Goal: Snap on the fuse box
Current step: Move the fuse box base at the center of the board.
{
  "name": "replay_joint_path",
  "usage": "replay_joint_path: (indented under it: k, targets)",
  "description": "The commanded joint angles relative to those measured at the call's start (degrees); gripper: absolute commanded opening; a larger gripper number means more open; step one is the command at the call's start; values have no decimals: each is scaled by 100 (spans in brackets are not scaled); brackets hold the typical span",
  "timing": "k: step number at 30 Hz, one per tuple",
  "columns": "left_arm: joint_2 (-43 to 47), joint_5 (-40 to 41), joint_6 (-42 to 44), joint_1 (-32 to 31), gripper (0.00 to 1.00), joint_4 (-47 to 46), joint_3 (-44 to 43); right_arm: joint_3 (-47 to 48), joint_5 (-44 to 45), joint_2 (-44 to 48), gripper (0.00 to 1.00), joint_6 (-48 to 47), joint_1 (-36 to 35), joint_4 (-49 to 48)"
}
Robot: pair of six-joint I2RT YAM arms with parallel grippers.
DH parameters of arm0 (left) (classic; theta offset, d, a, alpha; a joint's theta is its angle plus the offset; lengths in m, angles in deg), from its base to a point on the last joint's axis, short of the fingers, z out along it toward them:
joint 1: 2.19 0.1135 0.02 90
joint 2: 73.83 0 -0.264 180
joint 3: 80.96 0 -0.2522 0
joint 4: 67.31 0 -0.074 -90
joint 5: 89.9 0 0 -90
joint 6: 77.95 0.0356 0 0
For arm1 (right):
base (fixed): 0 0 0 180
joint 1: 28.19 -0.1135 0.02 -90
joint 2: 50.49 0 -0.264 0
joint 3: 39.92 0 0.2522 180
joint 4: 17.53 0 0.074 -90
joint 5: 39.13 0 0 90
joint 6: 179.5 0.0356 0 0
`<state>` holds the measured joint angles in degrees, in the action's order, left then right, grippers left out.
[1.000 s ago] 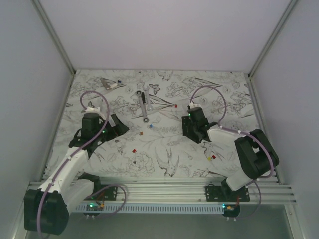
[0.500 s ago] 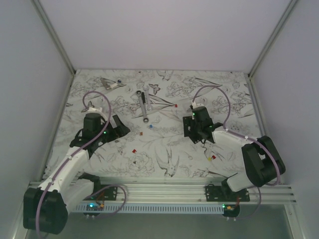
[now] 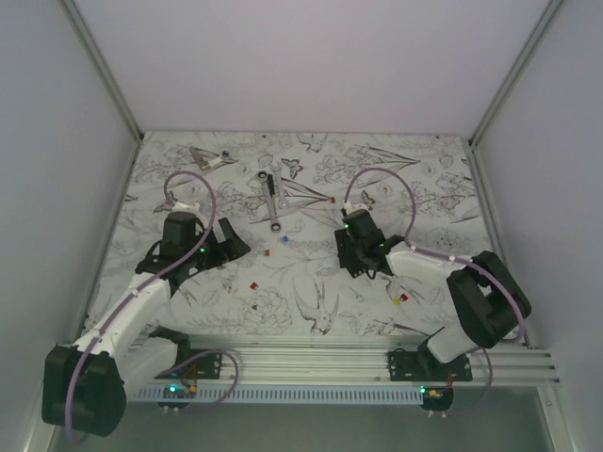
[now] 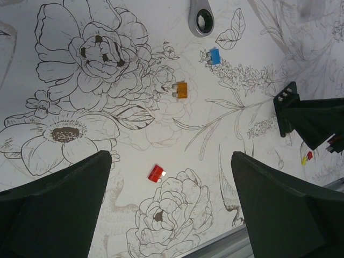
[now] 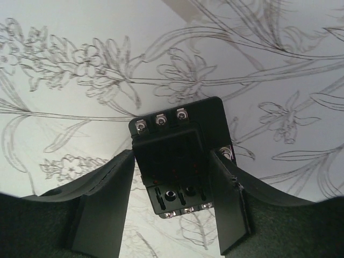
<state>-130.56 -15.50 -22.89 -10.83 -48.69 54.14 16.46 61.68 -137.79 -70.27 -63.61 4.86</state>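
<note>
Nearest the arm bases, the left end effector point(image 4: 171, 157) hangs low over the table point(image 3: 311, 174) at about 9 o'clock of centre. Its jaws are spread wide with nothing between them. A loose red fuse point(image 4: 156, 173) lies just under the gap, with an orange fuse point(image 4: 181, 90) and a blue fuse point(image 4: 214, 56) further out. This arm has barely moved in the last second.

The change is on the right. The right end effector point(image 5: 173, 177) has slid toward 9 o'clock, turned at the wrist, and gone from a wider spread to a narrower one. It now pinches the fuse box point(image 5: 180, 134), with one finger point(image 5: 105, 204) against each flank. The box sits flat on the table at about 3 o'clock of centre, its screw terminals showing at both ends. This looks like a fresh grip, taken to steady or press the box for the snap. The dark top hides whether its cover is fully seated. A yellow and red fuse pair point(image 3: 400, 298) lies at 5 o'clock of the box.

Furthest away, at 11 o'clock of the box, rests the grey metal bar point(image 3: 272, 202), untouched.
</note>
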Motion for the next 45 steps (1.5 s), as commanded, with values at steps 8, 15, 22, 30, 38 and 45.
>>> replay_joint_path:
  k: [8,15,22,30,38,45]
  targets:
    - [-66,-137,-76,-91,100,176,-145,801,433,-880,44,986,-968,217]
    - [-251,-234,-71,-198,100,209,-173,1081,673,-843,57,1172,-1273,168]
    - [-1129,266,1083,-920,80,1038,-1143,827,856,199,83,308,-1073,-35]
    - [-2543,155,2555,-1318,70,1259,-2290,-255,328,1299,99,-178,-309,-856]
    - [-3765,-450,3192,-1316,60,1256,-3111,-1066,-31,2029,100,-344,43,-1468]
    - [-4590,-670,3089,-1349,59,1248,-3494,-1289,-51,2045,100,-369,125,-1614]
